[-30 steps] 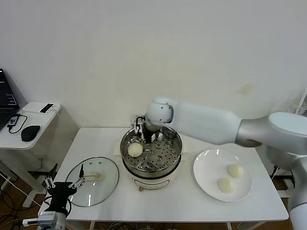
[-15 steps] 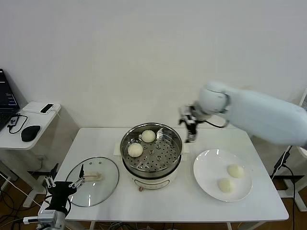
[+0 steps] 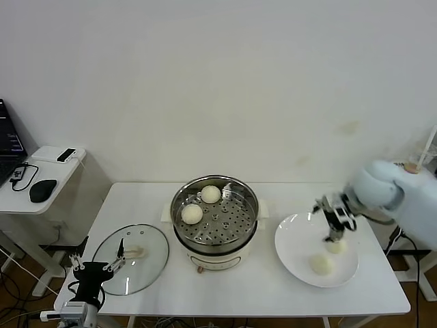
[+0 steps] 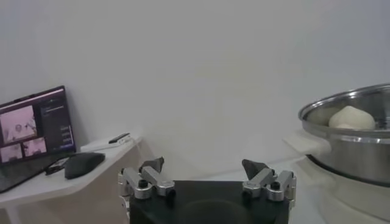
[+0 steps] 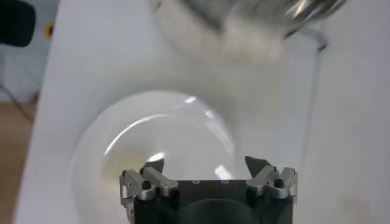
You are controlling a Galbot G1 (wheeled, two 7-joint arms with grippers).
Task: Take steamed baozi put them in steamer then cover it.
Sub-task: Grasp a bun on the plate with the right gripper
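The fingers of the right gripper (image 3: 334, 222) are spread wide and hold nothing; they hang over the white plate (image 3: 293, 249), still well above the farther of the two buns left on it (image 3: 335, 246). The nearer bun (image 3: 319, 264) sits beside it on the plate, apart from it. The right wrist view shows the same spread fingers (image 5: 152, 173) over the plate's pale surface (image 5: 170, 140).

Two buns already lie in the steamer (image 3: 184, 225) at the middle of the counter (image 3: 273, 294): one toward the back of the holed tray (image 3: 211, 194), one at its left side (image 3: 192, 214). So the task looks about half done, with two buns to move and the cover to set on.

The glass lid (image 3: 153, 263) rests flat on the counter to the left of the steamer. The left gripper (image 3: 95, 268) waits raised at the counter's near left edge by the lid, its fingers (image 4: 152, 165) also released and empty.

The risks from here: the buns are soft and round, so fingers that close off-centre could push the bun across the smooth plate or into its neighbour, and a hard squeeze could dent it. A weak grasp could drop it on the way over the steamer's rim.
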